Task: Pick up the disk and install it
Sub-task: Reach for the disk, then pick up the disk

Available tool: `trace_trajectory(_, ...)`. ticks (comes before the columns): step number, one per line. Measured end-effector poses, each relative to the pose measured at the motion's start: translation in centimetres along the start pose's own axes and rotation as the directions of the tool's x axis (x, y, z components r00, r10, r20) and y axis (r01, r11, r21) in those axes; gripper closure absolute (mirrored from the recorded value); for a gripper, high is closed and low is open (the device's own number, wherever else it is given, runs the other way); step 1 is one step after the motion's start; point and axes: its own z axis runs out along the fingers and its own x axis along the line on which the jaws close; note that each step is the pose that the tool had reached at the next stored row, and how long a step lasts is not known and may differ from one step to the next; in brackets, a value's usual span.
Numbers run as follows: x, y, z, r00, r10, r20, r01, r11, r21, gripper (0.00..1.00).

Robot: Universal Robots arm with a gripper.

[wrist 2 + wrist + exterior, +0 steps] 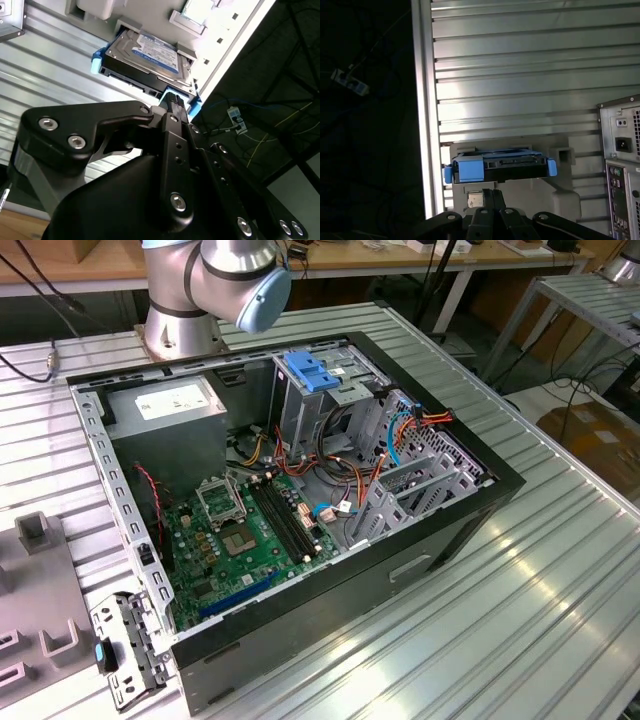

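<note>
Early stage: gripper (172, 99) jaws pressed together just beside disk (147, 54), seated in grey holder (564, 197) on surface (520, 75); pickup, install pending.

1. We are seeing the table (560, 570) as ribbed bare metal, smooth and throwing back light in streaks.
2. The disk (147, 57) is showing a silver-grey metal lid with a glossy paper label; smooth blue plastic rails (97, 62) are framing it.
3. The hand (172, 100) is looking like matt black metal, with bright metal screws (177, 201) glinting in it.
4. The holder (560, 195) under the disk is looking like matt pale plastic.
5. The computer case (300, 640) is wearing a satin black shell around dull grey sheet metal.
6. The arm joint (215, 270) is shining as brushed silver metal.
</note>
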Motion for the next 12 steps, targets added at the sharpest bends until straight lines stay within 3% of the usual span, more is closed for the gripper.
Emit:
trace_trajectory(3, 0.75, -0.05, 0.0, 1.0, 0.0, 0.0, 0.0, 1.0, 0.0, 0.89)
trace_trajectory(12, 0.91, -0.06, -0.01, 1.0, 0.001, 0.0, -0.001, 1.0, 0.0, 0.89)
